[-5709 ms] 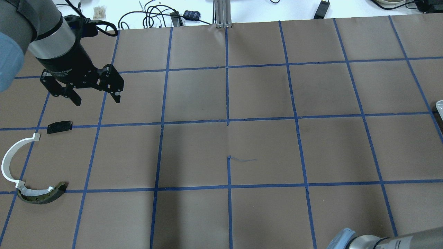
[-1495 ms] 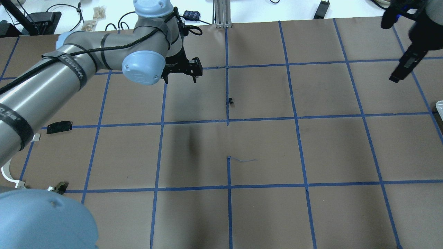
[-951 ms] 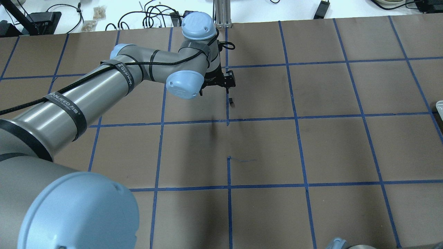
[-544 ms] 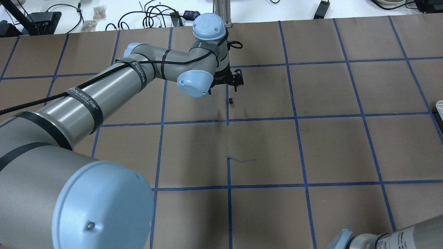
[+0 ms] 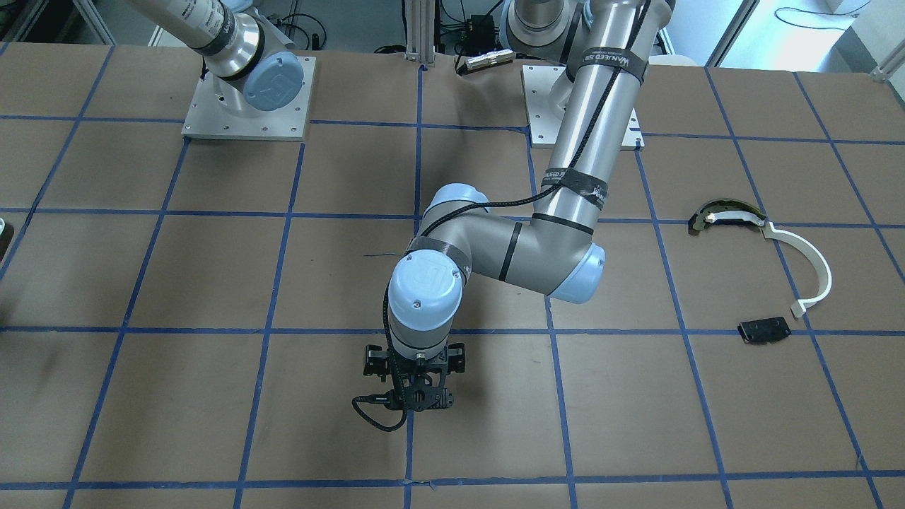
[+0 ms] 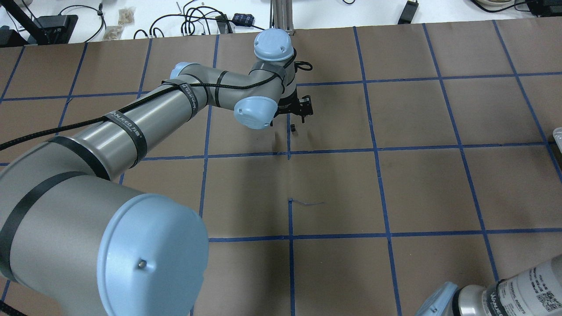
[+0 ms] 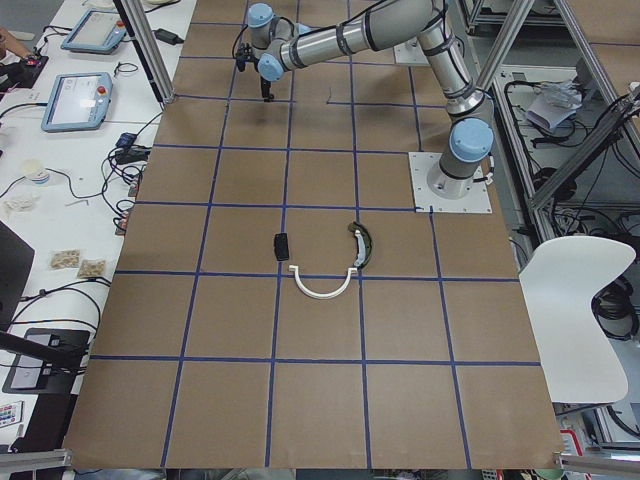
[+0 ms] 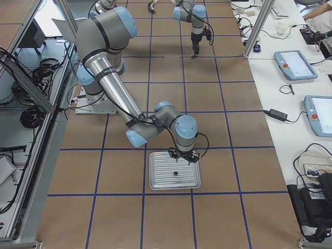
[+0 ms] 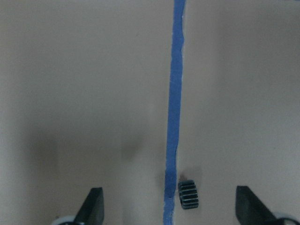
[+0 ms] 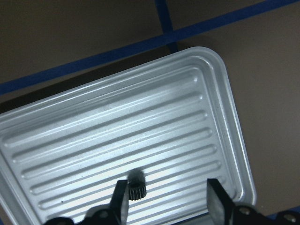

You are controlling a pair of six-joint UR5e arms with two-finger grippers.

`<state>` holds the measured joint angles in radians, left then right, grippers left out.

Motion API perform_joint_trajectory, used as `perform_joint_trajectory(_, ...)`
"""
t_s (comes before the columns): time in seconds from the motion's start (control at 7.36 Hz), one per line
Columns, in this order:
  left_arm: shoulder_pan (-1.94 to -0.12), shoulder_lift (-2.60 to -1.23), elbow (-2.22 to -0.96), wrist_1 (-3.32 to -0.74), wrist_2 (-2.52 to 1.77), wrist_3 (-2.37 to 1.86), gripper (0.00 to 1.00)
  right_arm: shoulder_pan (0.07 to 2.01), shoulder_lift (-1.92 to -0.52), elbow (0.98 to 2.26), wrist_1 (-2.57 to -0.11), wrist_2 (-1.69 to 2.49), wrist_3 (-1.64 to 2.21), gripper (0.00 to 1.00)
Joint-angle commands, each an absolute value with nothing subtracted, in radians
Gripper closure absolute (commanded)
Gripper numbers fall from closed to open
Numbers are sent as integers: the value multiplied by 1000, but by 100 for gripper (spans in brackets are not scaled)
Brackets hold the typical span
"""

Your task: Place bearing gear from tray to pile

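Reading "WANJEED" in white letters on the black strap (image 6: pixel 125 127) wrapped round the left arm (image 6: pixel 153 109), and again on a second strap (image 5: pixel 608 63) nearer the same arm's base. Showing a faint "UR" mark on the blue joint cap (image 5: pixel 426 281) at that arm's wrist. Bearing a white QR label (image 6: pixel 544 298) on the right arm (image 6: pixel 518 287), small print too fine to read.

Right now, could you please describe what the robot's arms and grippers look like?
Both the left arm and right arm are silver-grey tubes with pale blue joint caps. Black bands with white lettering strap a black cable along the left arm. The left gripper and right gripper are black, each with two flat fingers.
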<state>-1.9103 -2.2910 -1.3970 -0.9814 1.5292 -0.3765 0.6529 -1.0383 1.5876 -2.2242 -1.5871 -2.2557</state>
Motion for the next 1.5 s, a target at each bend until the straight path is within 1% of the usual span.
perform_joint_trajectory(0.0, -1922, -2307, -1397, -983, 1528, -380, 15, 646, -996, 1583, -2250, -1580, -2348, 26)
perform_joint_trajectory(0.14, -1924, -2310, -1397, -989, 1528, -380, 30, 646, -976, 1583, -2258, -1586, -2359, 24)
perform_joint_trajectory(0.27, -1925, -2309, -1397, -997, 1528, -379, 51, 643, -951, 1585, -2298, -1598, -2361, 26)
perform_joint_trajectory(0.41, -1925, -2309, -1399, -1003, 1528, -379, 69, 638, -948, 1589, -2299, -1601, -2359, 25)
perform_joint_trajectory(0.54, -1925, -2307, -1399, -1005, 1528, -379, 95, 626, -946, 1592, -2299, -1601, -2359, 20)
perform_joint_trajectory(0.68, -1925, -2304, -1397, -1005, 1528, -379, 100, 620, -946, 1592, -2299, -1603, -2358, 13)
perform_joint_trajectory(1.09, -1924, -2280, -1396, -1005, 1529, -362, 100, 607, -948, 1598, -2286, -1614, -2379, 14)
perform_joint_trajectory(1.22, -1921, -2276, -1396, -1005, 1529, -361, 100, 604, -946, 1603, -2287, -1614, -2387, 15)
perform_joint_trajectory(1.36, -1907, -2264, -1394, -1006, 1540, -357, 100, 604, -948, 1605, -2286, -1615, -2387, 19)
